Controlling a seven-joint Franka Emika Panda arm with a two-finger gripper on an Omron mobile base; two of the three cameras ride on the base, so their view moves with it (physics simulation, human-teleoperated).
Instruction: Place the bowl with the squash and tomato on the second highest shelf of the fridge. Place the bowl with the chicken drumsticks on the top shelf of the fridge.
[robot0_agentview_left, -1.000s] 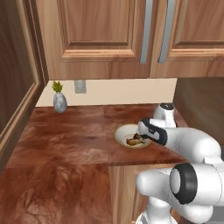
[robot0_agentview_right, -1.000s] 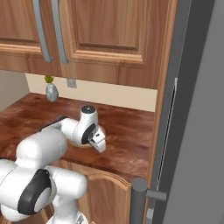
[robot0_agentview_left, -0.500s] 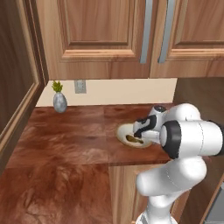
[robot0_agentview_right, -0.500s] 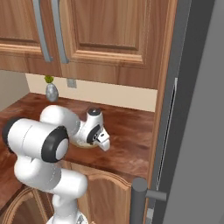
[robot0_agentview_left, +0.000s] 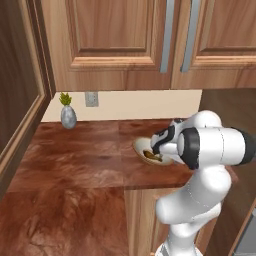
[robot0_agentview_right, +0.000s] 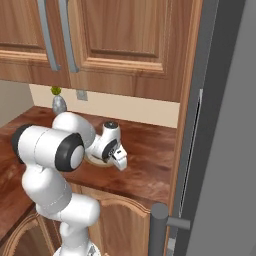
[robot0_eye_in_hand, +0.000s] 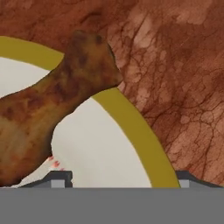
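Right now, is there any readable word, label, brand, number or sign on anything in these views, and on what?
None: no text can be read.
The cabinet doors, the fridge, the vase, the wall outlet and the bowl with the chicken drumsticks bear no lettering.

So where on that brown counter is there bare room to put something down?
The wide stretch between the small vase at the back wall and the drumstick dish is free, as is the front counter. It is crowded at the dish, where the hand sits.
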